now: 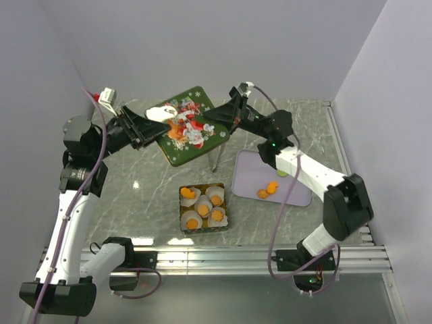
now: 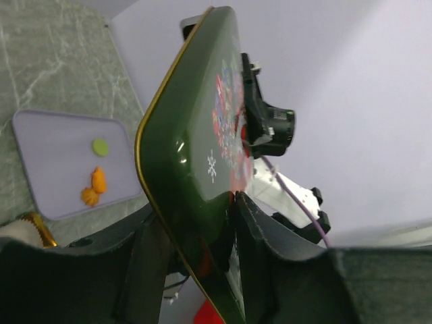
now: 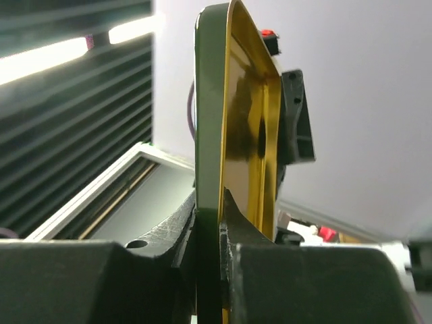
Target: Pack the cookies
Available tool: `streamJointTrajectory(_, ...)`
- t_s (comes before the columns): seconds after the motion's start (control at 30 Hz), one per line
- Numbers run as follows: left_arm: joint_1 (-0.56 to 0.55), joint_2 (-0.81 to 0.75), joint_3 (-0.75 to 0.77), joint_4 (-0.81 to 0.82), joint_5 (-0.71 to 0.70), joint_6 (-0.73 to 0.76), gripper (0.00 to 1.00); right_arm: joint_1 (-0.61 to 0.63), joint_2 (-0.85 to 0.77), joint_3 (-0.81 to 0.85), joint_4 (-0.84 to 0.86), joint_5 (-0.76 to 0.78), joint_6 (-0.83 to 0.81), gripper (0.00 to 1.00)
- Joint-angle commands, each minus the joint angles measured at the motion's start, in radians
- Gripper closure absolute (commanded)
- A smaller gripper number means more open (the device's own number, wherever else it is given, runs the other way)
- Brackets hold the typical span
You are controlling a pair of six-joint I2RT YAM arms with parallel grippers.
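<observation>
A green tin lid (image 1: pixel 191 129) with a Christmas picture hangs tilted in the air over the back of the table. On the lid's right edge, my right gripper (image 1: pixel 217 120) is shut; in the right wrist view its jaws (image 3: pixel 210 196) pinch the green rim (image 3: pixel 210 101). My left gripper (image 1: pixel 154 128) is at the left edge, open: the lid (image 2: pixel 196 148) stands between its fingers (image 2: pixel 196 204), one pad touching the face, the other apart. The open tin (image 1: pixel 182 192) holds white paper cups with orange cookies (image 1: pixel 203 210). More cookies (image 1: pixel 267 191) lie on the purple tray (image 1: pixel 297 192).
A small green disc (image 1: pixel 282 171) also lies on the tray (image 2: pixel 47 142), beside the cookies (image 2: pixel 94 185). Thin metal tongs lie below the lid. Walls close in the back and both sides; a rail runs along the right edge.
</observation>
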Motion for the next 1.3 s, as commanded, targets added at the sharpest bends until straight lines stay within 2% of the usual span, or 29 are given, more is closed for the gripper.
streamJointTrajectory(0.0, 0.019, -0.008, -0.078, -0.054, -0.063, 0.084, 0.54, -0.009, -0.182, -0.057, -0.131, -0.073, -0.104, 1.0)
streamJointTrajectory(0.1, 0.017, -0.026, -0.132, -0.042, -0.055, 0.082, 0.46, -0.009, -0.267, -0.114, -0.355, -0.051, -0.258, 1.0)
streamJointTrajectory(0.13, 0.016, -0.031, -0.139, -0.045, -0.053, 0.087, 0.42, -0.012, -0.288, -0.126, -0.492, -0.039, -0.342, 1.0)
streamJointTrajectory(0.23, 0.009, -0.041, -0.155, -0.095, -0.076, 0.128, 0.37, -0.018, -0.37, -0.171, -0.744, 0.05, -0.486, 1.0)
streamJointTrajectory(0.3, 0.002, -0.048, -0.172, -0.114, -0.092, 0.151, 0.34, -0.017, -0.42, -0.213, -0.838, 0.097, -0.536, 1.0)
streamJointTrajectory(0.33, 0.0, -0.057, -0.194, -0.129, -0.105, 0.156, 0.34, -0.018, -0.437, -0.232, -0.918, 0.143, -0.571, 1.0)
streamJointTrajectory(0.5, -0.006, -0.088, -0.29, -0.195, -0.159, 0.209, 0.36, -0.035, -0.578, -0.355, -1.065, 0.275, -0.625, 1.0)
streamJointTrajectory(0.63, -0.011, -0.074, -0.362, -0.339, -0.263, 0.306, 0.41, -0.075, -0.69, -0.317, -1.425, 0.467, -0.759, 1.0)
streamJointTrajectory(0.73, -0.018, -0.033, -0.424, -0.392, -0.283, 0.35, 0.45, -0.102, -0.762, -0.258, -1.593, 0.581, -0.833, 1.0)
streamJointTrajectory(0.87, -0.107, 0.011, -0.475, -0.404, -0.378, 0.37, 0.46, -0.122, -0.85, -0.221, -1.684, 0.645, -0.873, 1.0)
streamJointTrajectory(1.03, -0.243, 0.096, -0.508, -0.39, -0.509, 0.344, 0.49, -0.127, -0.902, -0.241, -1.736, 0.634, -0.872, 1.0)
streamJointTrajectory(1.27, -0.388, 0.241, -0.446, -0.43, -0.67, 0.349, 0.56, -0.129, -0.96, -0.261, -1.78, 0.638, -0.872, 1.0)
